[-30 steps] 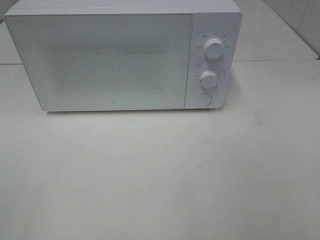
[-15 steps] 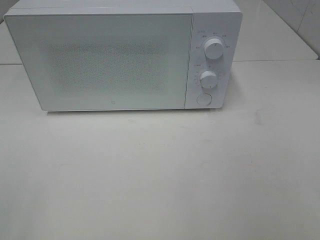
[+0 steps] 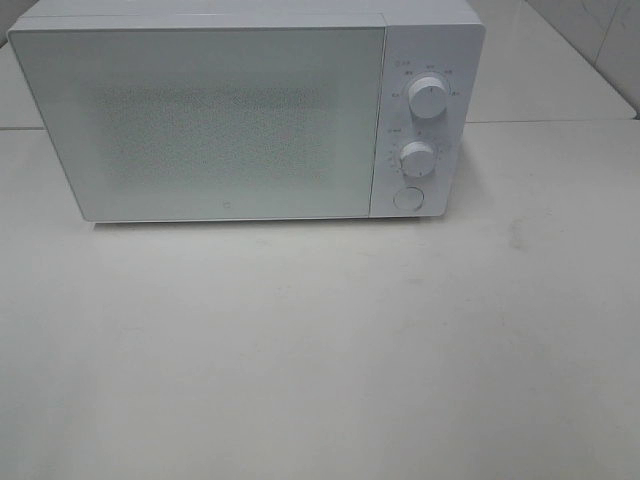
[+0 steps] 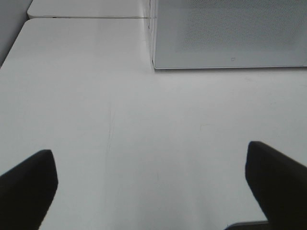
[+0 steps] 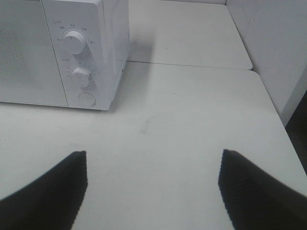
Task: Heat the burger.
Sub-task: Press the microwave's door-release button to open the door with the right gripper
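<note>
Microwave (image 3: 230, 115) at rear of table (image 3: 320, 350), dials (image 3: 428, 97) right of door (image 3: 200, 120)

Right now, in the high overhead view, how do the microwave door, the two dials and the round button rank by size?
1. Microwave door, by far the largest.
2. Upper dial and lower dial: they look alike, so no ranking between them.
3. Round button, slightly smaller.
</note>
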{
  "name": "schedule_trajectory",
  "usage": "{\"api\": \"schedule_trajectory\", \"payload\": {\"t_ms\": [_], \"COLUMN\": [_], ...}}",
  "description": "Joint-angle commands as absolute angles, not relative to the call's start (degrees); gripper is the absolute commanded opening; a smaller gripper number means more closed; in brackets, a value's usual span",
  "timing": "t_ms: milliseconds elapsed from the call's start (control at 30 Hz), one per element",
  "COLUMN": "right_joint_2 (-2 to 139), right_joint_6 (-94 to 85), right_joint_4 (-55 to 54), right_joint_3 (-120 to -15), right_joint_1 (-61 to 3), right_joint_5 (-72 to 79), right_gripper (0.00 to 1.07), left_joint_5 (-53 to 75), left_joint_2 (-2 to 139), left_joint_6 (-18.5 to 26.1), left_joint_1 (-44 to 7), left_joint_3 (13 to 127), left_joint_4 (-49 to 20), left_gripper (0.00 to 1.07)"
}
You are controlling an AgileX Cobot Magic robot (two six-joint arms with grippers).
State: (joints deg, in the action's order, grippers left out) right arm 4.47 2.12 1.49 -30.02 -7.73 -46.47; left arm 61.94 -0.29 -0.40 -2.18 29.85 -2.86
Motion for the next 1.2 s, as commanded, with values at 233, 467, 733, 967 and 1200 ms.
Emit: {"api": "schedule_trajectory", "payload": {"t_ms": [233,467,733,967,1200], "right_joint_2": [15.99,24.24,37.30,45.66,55.69], "right_joint_6": [2.18,2.18,2.18,2.18,2.18], "right_joint_4": [1.78,1.78,1.83,1.83,1.83], "right_joint_3": [-30.60,-30.60,-30.60,-30.60,-30.60], "right_joint_1": [-7.39,-7.39,-7.39,-7.39,-7.39], "right_joint_5": [-34.95,-27.62,-15.87,-8.54,2.06], "right_gripper": [0.74,0.74,0.74,0.74,0.74], "left_joint_5": [61.48,61.48,61.48,61.48,61.48], "left_joint_2": [-0.92,-0.92,-0.92,-0.92,-0.92], "left_joint_6": [-0.46,-0.46,-0.46,-0.46,-0.46], "left_joint_1": [-2.23,-2.23,-2.23,-2.23,-2.23], "left_joint_3": [29.56,29.56,29.56,29.56,29.56], "left_joint_4": [-3.09,-3.09,-3.09,-3.09,-3.09], "left_gripper": [1.00,1.00,1.00,1.00,1.00]}}
